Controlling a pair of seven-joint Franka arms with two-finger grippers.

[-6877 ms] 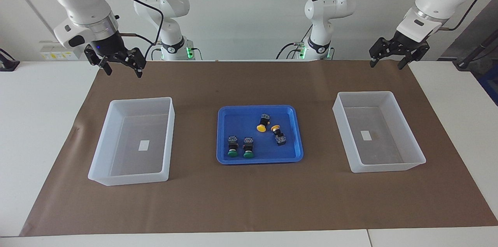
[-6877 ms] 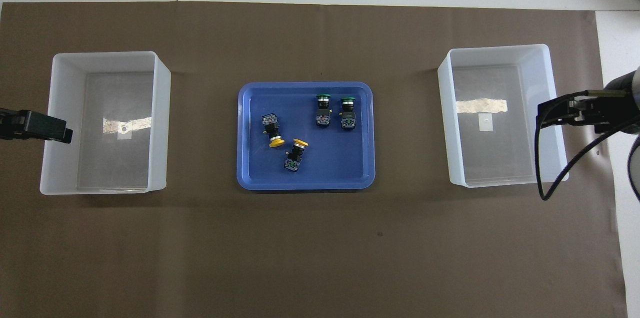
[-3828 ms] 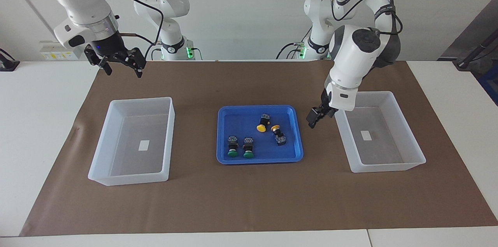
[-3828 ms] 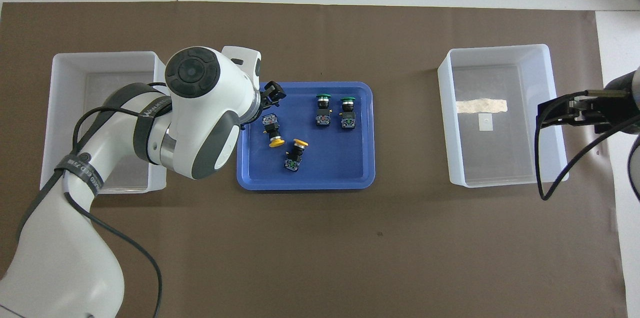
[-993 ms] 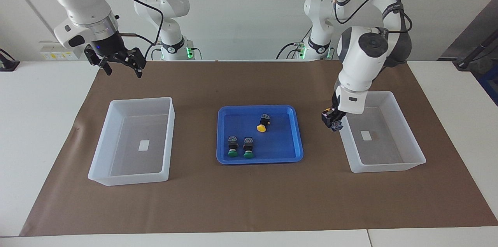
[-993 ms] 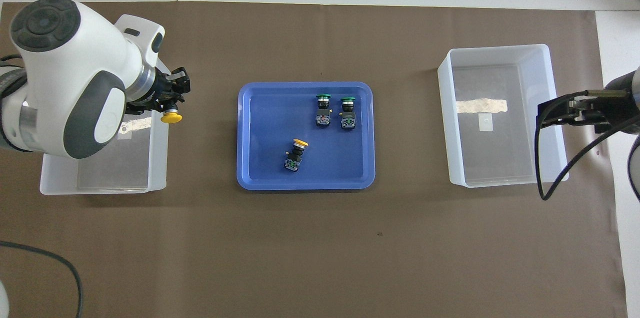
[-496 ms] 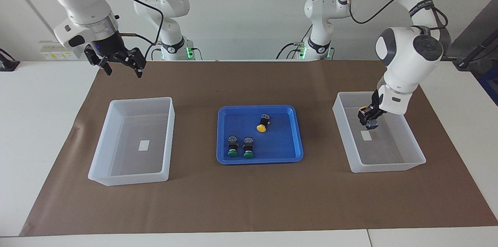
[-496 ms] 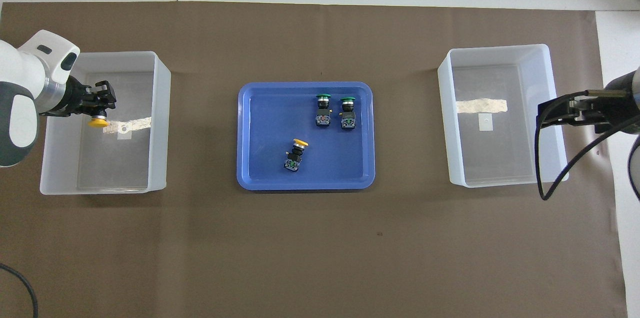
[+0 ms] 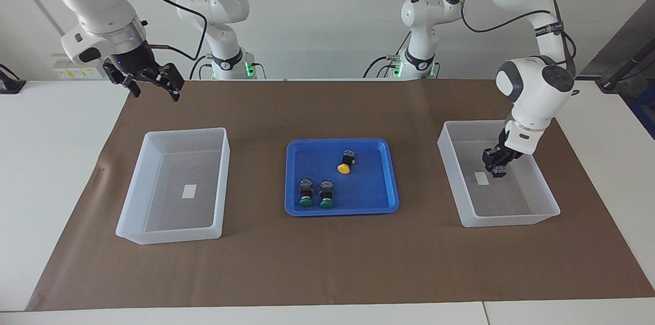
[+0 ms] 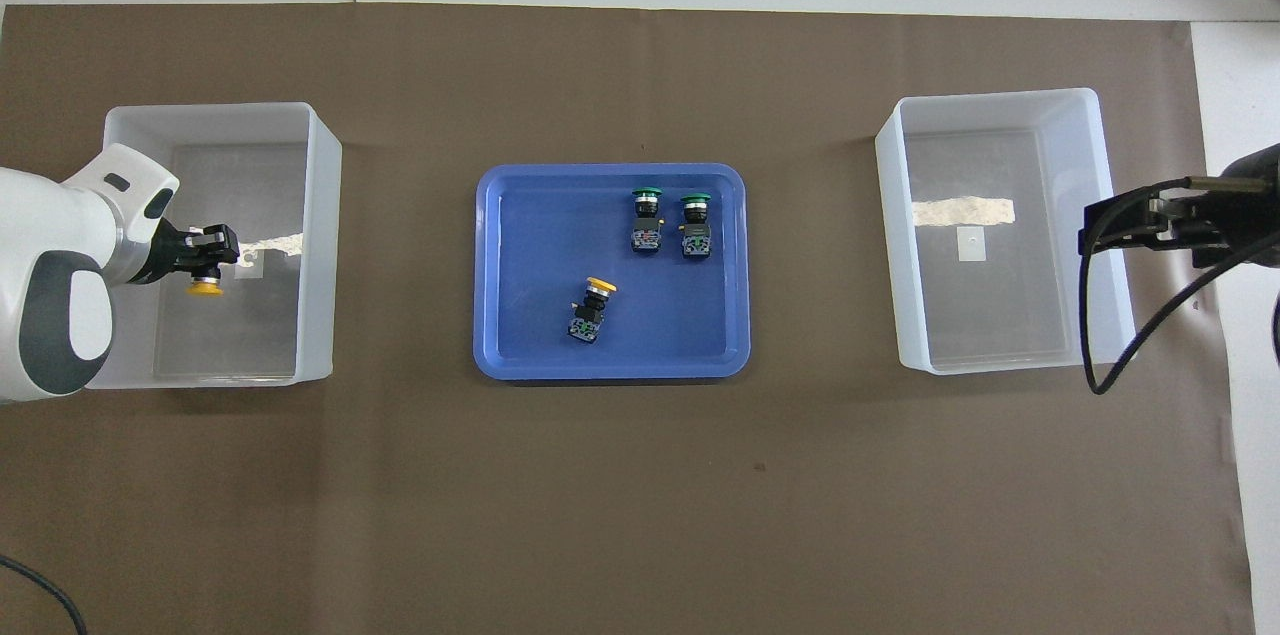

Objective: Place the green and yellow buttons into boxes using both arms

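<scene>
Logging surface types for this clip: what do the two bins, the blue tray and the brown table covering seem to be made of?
Bins: probably translucent white plastic, since the brown sheet shows dimly through the walls; glossy floors catch glare. Blue tray: likely moulded plastic, smooth, with rounded corners and a slight sheen. Brown covering: looks like matte kraft paper, with faint creases near one edge; thin card is possible.

Tray (image 9: 391, 181) mid-mat (image 9: 327, 263), one box toward each end.
Three buttons in tray: pair (image 9: 316, 194) side by side by its edge farthest from robots, one (image 9: 346, 161) nearer them. Fourth button (image 10: 206, 283) over box (image 9: 550, 207) at left arm's end; other box (image 9: 128, 212) at right arm's end.
</scene>
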